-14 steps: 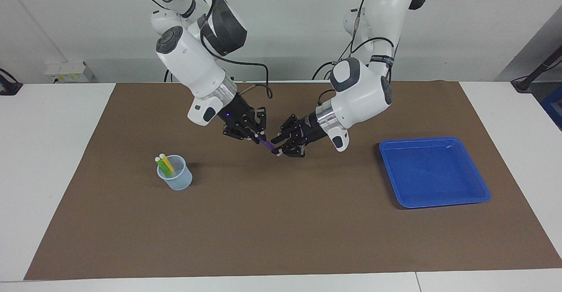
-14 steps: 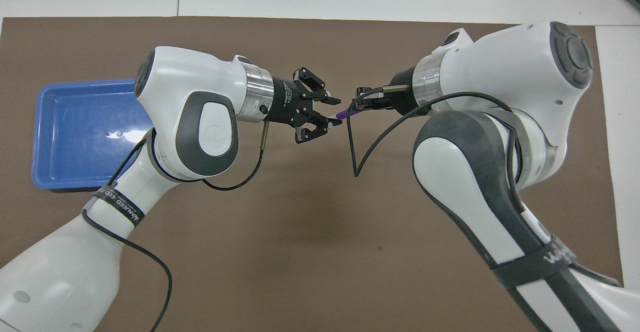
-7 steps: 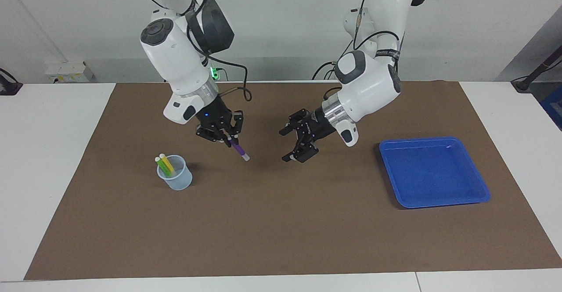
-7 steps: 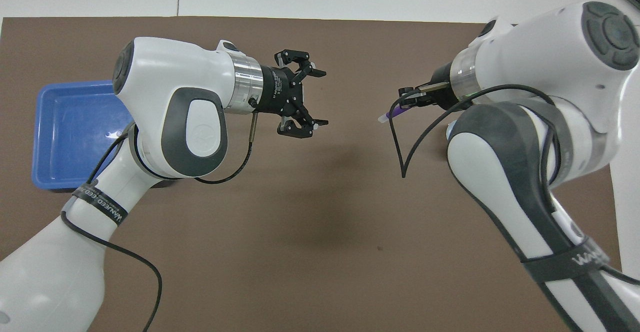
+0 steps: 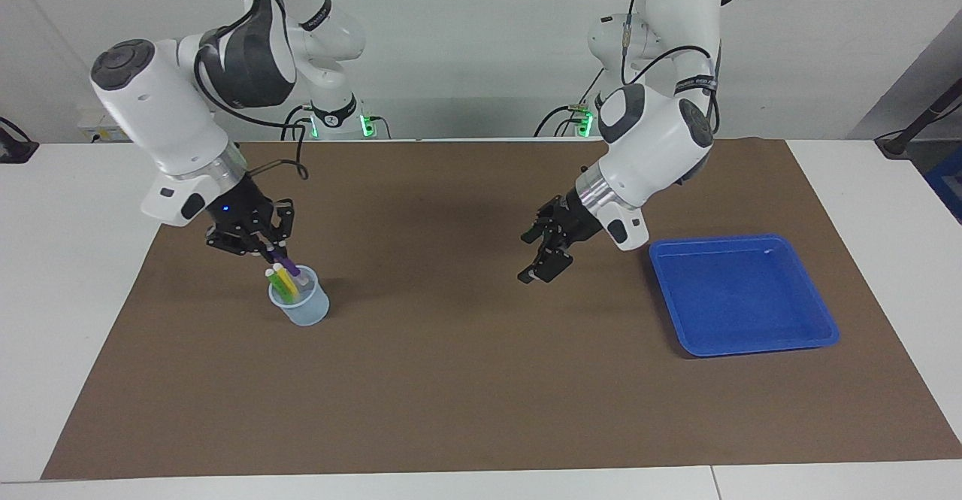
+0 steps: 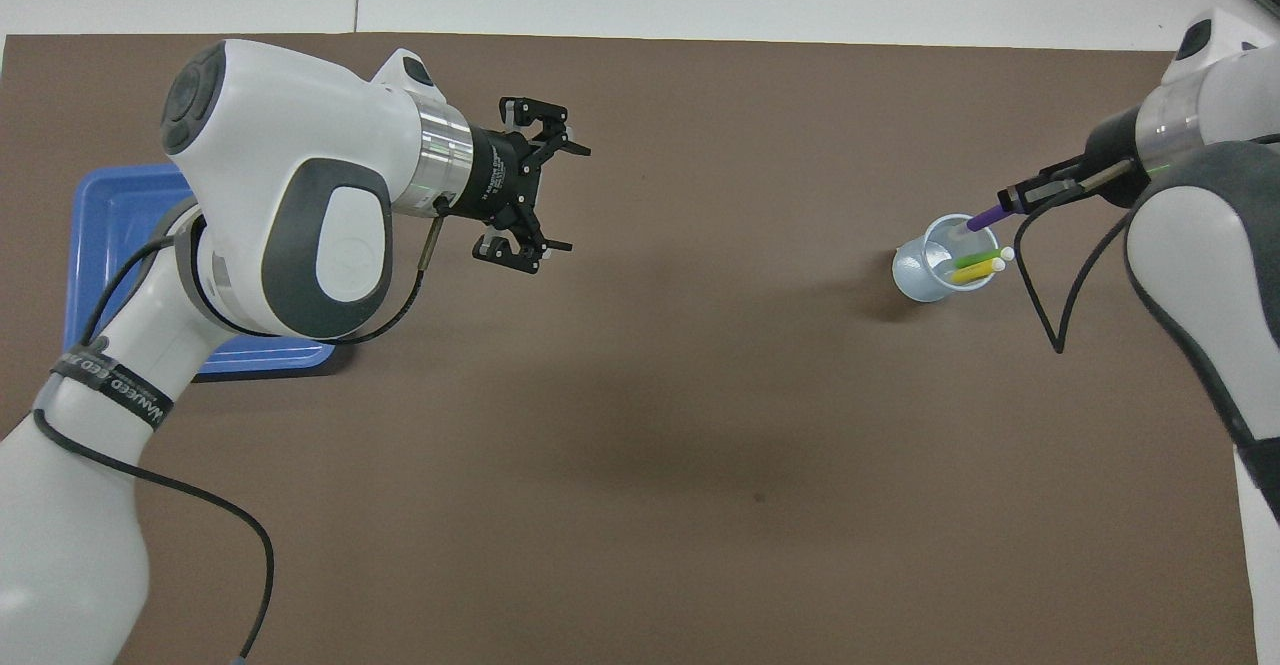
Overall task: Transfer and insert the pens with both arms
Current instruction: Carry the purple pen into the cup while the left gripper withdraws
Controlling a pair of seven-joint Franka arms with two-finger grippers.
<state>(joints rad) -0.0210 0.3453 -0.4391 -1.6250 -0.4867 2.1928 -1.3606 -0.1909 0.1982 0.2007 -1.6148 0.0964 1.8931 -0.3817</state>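
My right tool (image 5: pixel 272 249) is clamped on the purple pen (image 5: pixel 286 267), its pale tip just at the mouth of the cup (image 5: pixel 301 306) below, beside the yellow pen (image 5: pixel 284 282) and the green pen (image 5: pixel 275 283). I'd straighten it and lower it well inside before letting go. My left tool (image 5: pixel 543 256) waits with jaws wide and empty, over the surface (image 5: pixel 466 380) beside the blue tray (image 5: pixel 751 343).

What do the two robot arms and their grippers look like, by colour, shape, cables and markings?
Both arms are white, rounded segments with dark grey joint caps and silver wrist rings. The left gripper and right gripper are small, black, two-fingered linkages. Thin black cables loop along each arm, held by black bands with white lettering. A small blue light shows on the right wrist.
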